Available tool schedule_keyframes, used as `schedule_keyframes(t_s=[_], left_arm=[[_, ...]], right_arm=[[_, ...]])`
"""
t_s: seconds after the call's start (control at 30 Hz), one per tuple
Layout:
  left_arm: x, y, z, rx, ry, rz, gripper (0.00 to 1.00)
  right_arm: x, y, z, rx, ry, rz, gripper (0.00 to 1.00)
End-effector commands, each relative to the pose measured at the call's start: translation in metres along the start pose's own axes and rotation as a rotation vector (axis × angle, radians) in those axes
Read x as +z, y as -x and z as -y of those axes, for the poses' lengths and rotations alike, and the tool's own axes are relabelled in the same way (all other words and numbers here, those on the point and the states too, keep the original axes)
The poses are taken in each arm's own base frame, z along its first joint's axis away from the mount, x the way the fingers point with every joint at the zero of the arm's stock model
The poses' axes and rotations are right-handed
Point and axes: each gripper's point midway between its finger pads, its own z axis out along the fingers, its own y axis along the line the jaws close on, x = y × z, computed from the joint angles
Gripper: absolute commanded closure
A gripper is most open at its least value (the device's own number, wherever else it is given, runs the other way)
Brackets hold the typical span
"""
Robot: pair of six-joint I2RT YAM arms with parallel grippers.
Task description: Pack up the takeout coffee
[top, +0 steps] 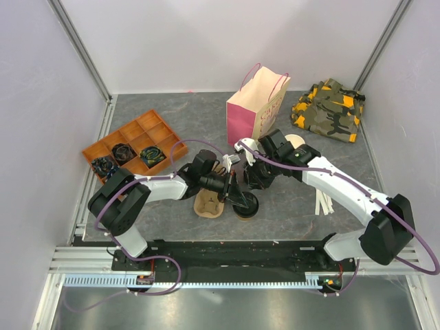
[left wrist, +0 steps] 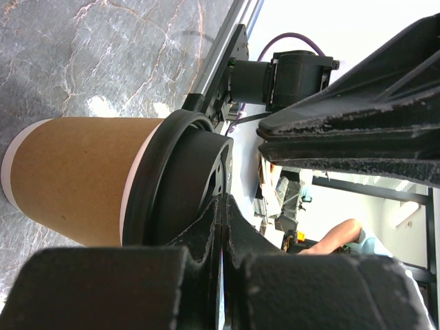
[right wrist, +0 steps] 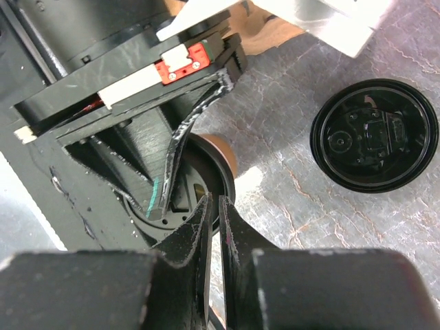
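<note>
The takeout coffee [left wrist: 75,179] is a tan paper cup with a black lid [left wrist: 179,185], standing on the grey table. In the right wrist view I see its brown wall [right wrist: 223,148] and lid [right wrist: 182,203] from above. My left gripper [left wrist: 227,206] is shut, its tips against the top of the lid. My right gripper [right wrist: 214,206] is shut to a thin gap, empty, with its tips in the air, clear of the lid. In the top view both grippers meet mid-table, left [top: 230,184] and right [top: 249,177], and they partly hide the cup.
A loose black lid [top: 245,205] lies beside the cup, also seen from the right wrist [right wrist: 375,134]. A cardboard carrier [top: 208,203], a pink-and-cream paper bag [top: 258,110], a camo cloth [top: 328,108], an orange compartment tray [top: 130,148] and white sticks [top: 323,203] surround them.
</note>
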Motion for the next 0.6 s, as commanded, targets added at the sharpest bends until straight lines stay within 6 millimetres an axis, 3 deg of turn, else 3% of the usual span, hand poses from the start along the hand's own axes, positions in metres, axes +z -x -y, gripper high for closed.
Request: schedule_keyframes(t_s=[0.0,0.3,0.43,0.57], left_arm=[[0.000,-0.023,-0.083,-0.112,0.273,0.002,0.98],[0.000,-0.023,-0.082,-0.112,0.273,-0.001,0.98],[0.000,-0.024,-0.083,-0.115,0.272,-0.004,0.98],[0.000,-0.024,-0.083,-0.112,0.276,-0.004,0.98]], right_arm=[[-0.010,0.016,-0.006,-0.057,0.029,0.028,0.85],[0.012,-0.007,-0.014,-0.059,0.055,-0.037,0.86],[0.031,-0.035,-0.009,-0.051,0.040,-0.110,0.93],[0.032,-0.041,-0.010,-0.061,0.032,-0.124,0.92]])
